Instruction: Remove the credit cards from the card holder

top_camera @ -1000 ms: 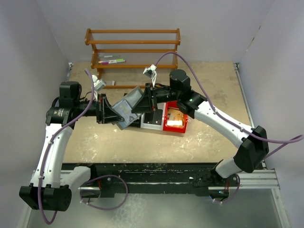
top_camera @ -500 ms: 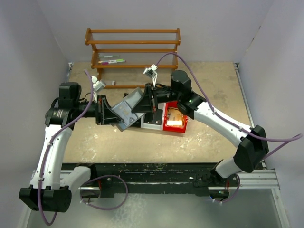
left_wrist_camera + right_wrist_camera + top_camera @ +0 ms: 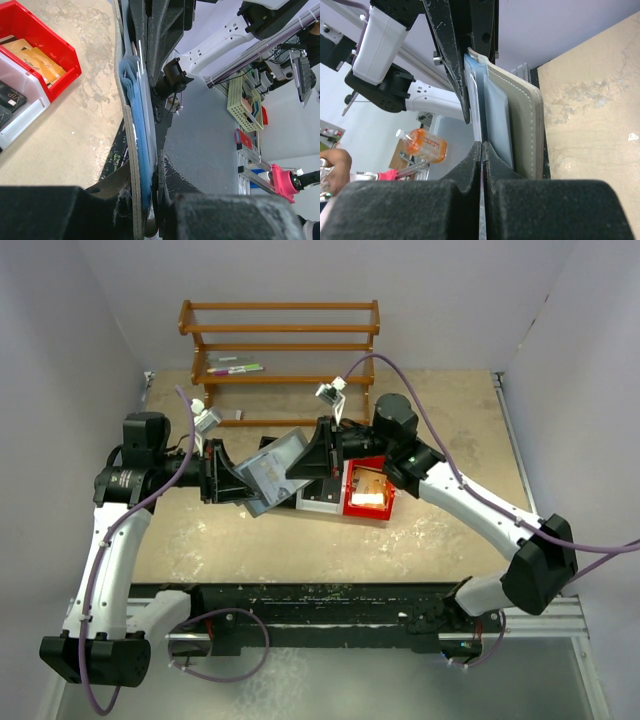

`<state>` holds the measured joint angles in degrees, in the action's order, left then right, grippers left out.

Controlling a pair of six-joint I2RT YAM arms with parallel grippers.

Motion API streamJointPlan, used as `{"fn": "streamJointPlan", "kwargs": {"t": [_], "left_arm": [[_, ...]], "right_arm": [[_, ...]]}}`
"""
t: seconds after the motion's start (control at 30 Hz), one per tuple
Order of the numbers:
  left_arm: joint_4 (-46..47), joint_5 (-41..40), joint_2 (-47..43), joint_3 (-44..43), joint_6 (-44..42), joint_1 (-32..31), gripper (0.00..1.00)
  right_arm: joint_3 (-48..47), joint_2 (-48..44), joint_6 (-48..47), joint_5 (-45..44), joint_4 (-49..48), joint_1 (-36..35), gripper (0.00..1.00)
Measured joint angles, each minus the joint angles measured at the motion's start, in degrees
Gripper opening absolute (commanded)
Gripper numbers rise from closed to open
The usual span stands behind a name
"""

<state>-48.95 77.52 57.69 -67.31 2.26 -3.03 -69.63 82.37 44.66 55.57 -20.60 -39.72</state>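
Card holder (image 3: 272, 468) in L tool (image 3: 240, 483) (over bins (image 3: 365, 512)), R tool (image 3: 305, 462) closed alongside

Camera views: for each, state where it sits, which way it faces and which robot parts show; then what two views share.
Top external: above, behind the bases, facing down at the table; both arms show.
Left wrist: on the left arm, facing along left jaws gripping the card holder edge-on.
Right wrist: on the right arm, facing along right jaws shut on a card.
Shared: both wrist views show the card holder and the other arm.
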Motion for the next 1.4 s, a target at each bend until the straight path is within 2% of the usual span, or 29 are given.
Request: {"fn": "streamJointPlan", "kwargs": {"t": [0.2,0.23,0.33,0.4,0.47,0.63,0.93,1.0,1.1,1.13,1.4], "left_arm": [[0.0,0.1,0.0,0.0,0.0,0.0,0.0],[0.0,0.1,0.0,0.0,0.0,0.0,0.0],[0.1,0.1,0.0,0.0,0.1,0.0,0.0],[0.2,0.0,0.0,0.0,0.1,0.0,0.0],[0.2,-0.2,0.0,0.0,0.1,0.0,0.0],[0.4,-0.4,0.1,0.0,0.1,0.0,0.0],[0.5,-0.6,0.1,0.0,0.2,0.0,0.0],[0.5,-0.6,0.1,0.0,0.2,0.0,0.0],[0.4,-0.5,0.1,-0.1,0.3,0.0,0.0],[0.5,-0.3,0.1,-0.1,0.3,0.0,0.0],[0.3,-0.3,0.1,-0.3,0.5,0.0,0.0]], "right_arm": [[0.9,-1.1,0.2,0.0,-0.3,0.4,0.0],[0.9,-1.1,0.2,-0.1,-0.3,0.4,0.05],[0.9,-1.1,0.5,-0.4,-1.1,0.4,0.31],[0.9,-1.0,1.4,-0.3,-2.5,0.4,0.38],[1.2,-0.9,3.1,-0.3,-5.6,0.3,0.39],[1.5,0.5,6.3,0.0,-11.7,-0.2,0.34],[2.4,2.7,8.0,0.2,-14.3,-1.3,0.29],[2.5,2.8,7.9,0.5,-14.5,-1.2,0.23],[2.7,2.8,8.1,0.6,-15.1,-1.2,0.04],[2.8,2.8,8.3,0.6,-15.5,-1.2,0.0],[3.8,2.7,11.0,2.4,-17.8,0.2,0.0]]}}
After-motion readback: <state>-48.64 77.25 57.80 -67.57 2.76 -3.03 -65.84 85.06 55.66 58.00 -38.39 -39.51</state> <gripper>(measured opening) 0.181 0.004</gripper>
